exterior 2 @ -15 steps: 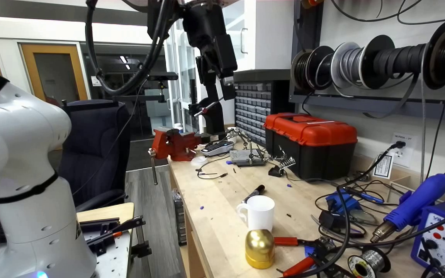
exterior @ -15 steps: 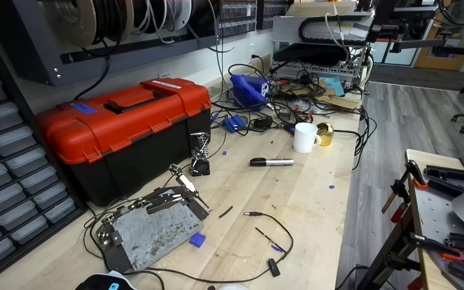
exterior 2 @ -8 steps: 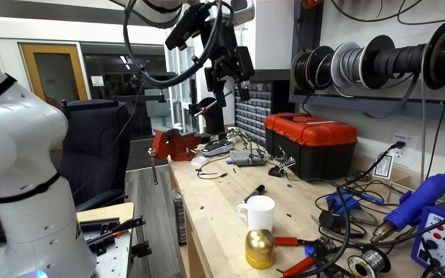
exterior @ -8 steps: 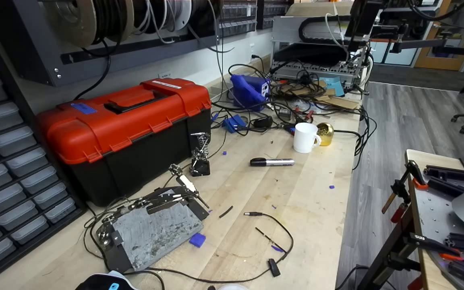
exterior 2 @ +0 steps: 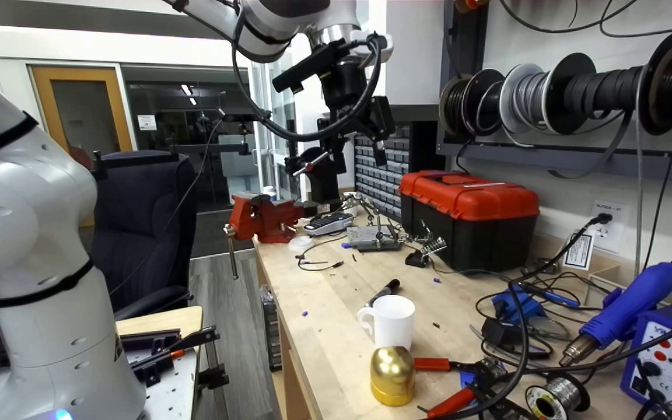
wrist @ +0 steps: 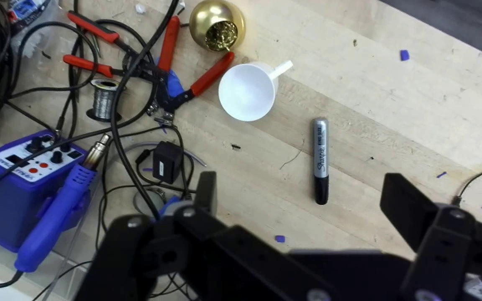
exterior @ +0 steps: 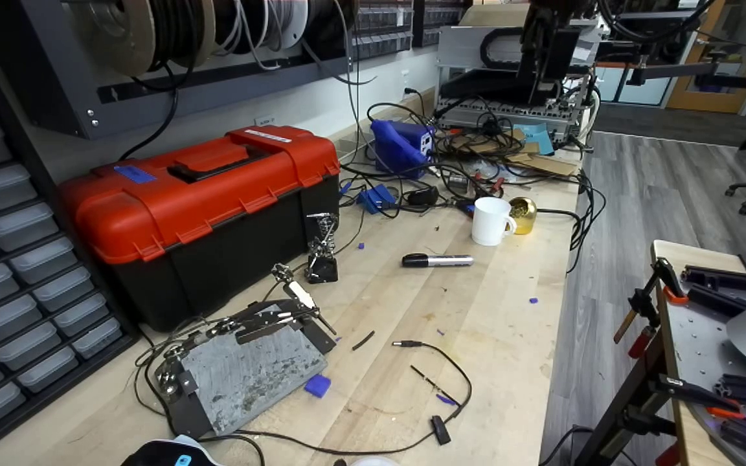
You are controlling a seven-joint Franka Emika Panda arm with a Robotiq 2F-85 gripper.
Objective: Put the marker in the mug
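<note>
Nearest in the wrist view is the black mechanical pincer (wrist: 306,198), its jaws standing wide apart; in an exterior view it hangs well above the pale wooden worktop (wrist: 375,100). Seen through its gap, a slim, silver-barrelled, black-capped marker (wrist: 320,154) lies flat on the wood. A white, cylindrical mug (wrist: 247,94) stands upright near the marker but apart from it; the barrel end points toward the mug, the cap away. Next to the mug is a shiny gold, rounded pot (wrist: 207,19) with a gold tangle in its opening. Black hand tools with red handles (wrist: 211,75) lie alongside, then a spool of silver wire (wrist: 103,100). Further over sits a blue box with a white control panel (wrist: 6,209), beside a blue-handled tool with a metal nozzle (wrist: 52,221). Along the wall, in both exterior views, is a large plastic toolbox (exterior 2: 470,230), red-lidded and black-bodied.
</note>
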